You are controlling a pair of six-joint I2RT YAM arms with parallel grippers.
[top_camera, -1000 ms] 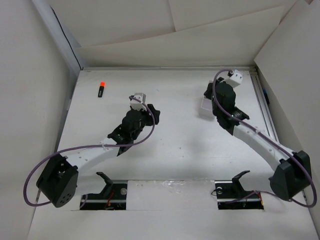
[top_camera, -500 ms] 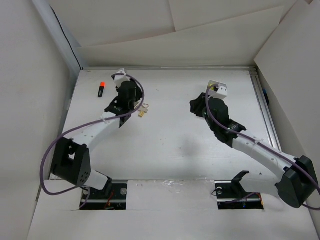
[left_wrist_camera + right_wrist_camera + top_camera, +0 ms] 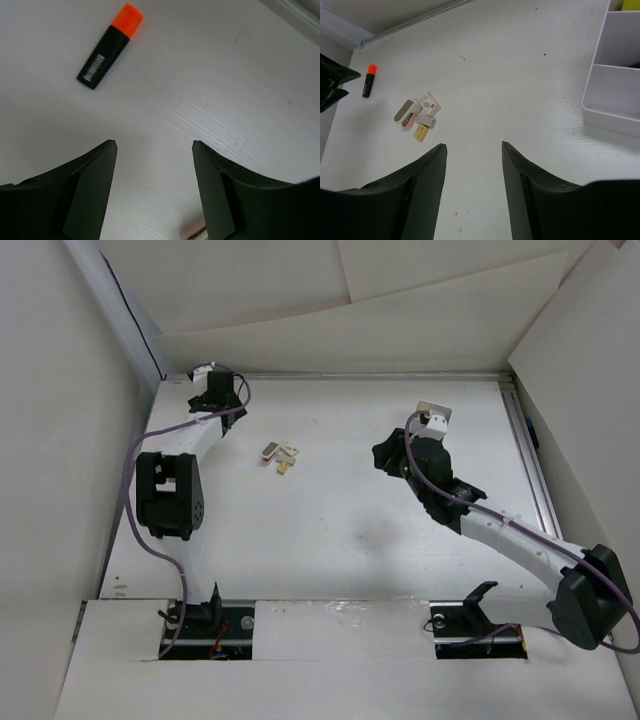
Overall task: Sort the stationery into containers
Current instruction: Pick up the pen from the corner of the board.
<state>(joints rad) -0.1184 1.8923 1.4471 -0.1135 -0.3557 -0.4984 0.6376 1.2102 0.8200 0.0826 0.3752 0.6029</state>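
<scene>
My left gripper [image 3: 154,150] is open, with its arm stretched far forward. My right gripper [image 3: 472,150] is open too, its arm reaching toward the middle.

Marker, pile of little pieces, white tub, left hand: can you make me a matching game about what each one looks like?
Things:
1. marker
2. pile of small pieces
3. white tub
4. left hand

Looks:
A. split into compartments
B. open, holding nothing
C. black with an orange cap
D. pale: white, grey and yellowish bits

Pairs: 1-C, 2-D, 3-A, 4-B
</scene>
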